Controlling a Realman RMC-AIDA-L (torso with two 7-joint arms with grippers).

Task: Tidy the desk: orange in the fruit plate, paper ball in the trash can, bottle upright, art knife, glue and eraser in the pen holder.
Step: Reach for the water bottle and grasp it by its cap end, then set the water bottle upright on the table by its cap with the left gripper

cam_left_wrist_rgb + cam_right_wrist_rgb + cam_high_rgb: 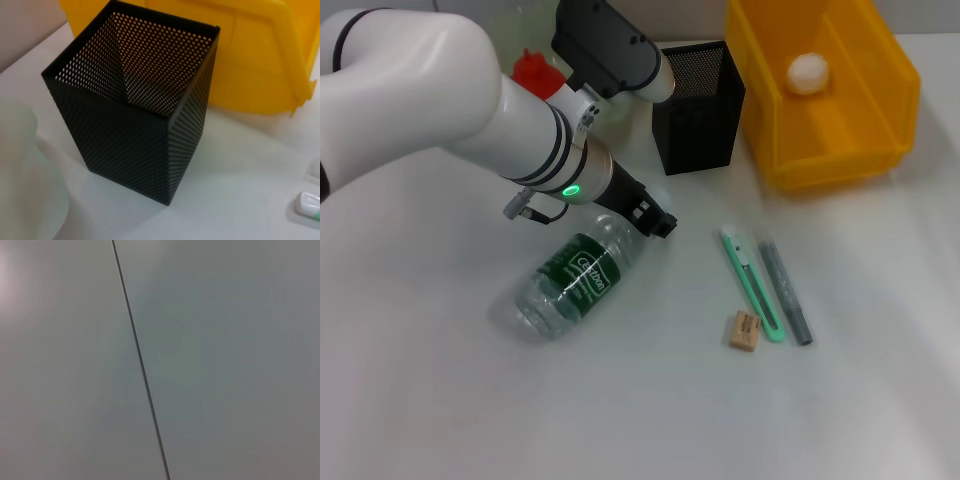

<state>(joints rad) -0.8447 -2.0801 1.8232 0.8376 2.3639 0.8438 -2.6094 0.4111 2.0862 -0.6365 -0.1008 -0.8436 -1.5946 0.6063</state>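
1. Head view: the left gripper (655, 222) is down at the neck end of the bottle (576, 276), near the middle of the desk (440, 400). The dark fingers are at the cap end, but whether they are closed on the bottle cannot be told. The right gripper is not in this view.
2. The same view shows the bottle lying on its side, its green label up, its base toward the desk's near left part.
3. Behind it, toward the far edge, stands the pen holder (698, 108), upright, with the trash can (825, 90) just beside it toward the far right corner. The paper ball (809, 72) lies inside the trash can.
4. Right of the bottle, the art knife (751, 283) and the glue (785, 291) lie side by side, nearly parallel. The eraser (744, 331) lies at the near end of the art knife, touching or almost touching it.
5. The orange (532, 68) shows as a red patch behind the left arm near the far edge; what it lies in is hidden.
6. Left wrist view: only here can one look into the pen holder (145, 110); as much of the inside as shows holds nothing. The trash can (250, 60) stands right behind it. One tip of the art knife (309, 204) shows at the picture's edge. A pale translucent shape fills one side. No fingers appear.
7. Right wrist view: only a plain grey surface crossed by a thin dark line, with none of the desk's things.
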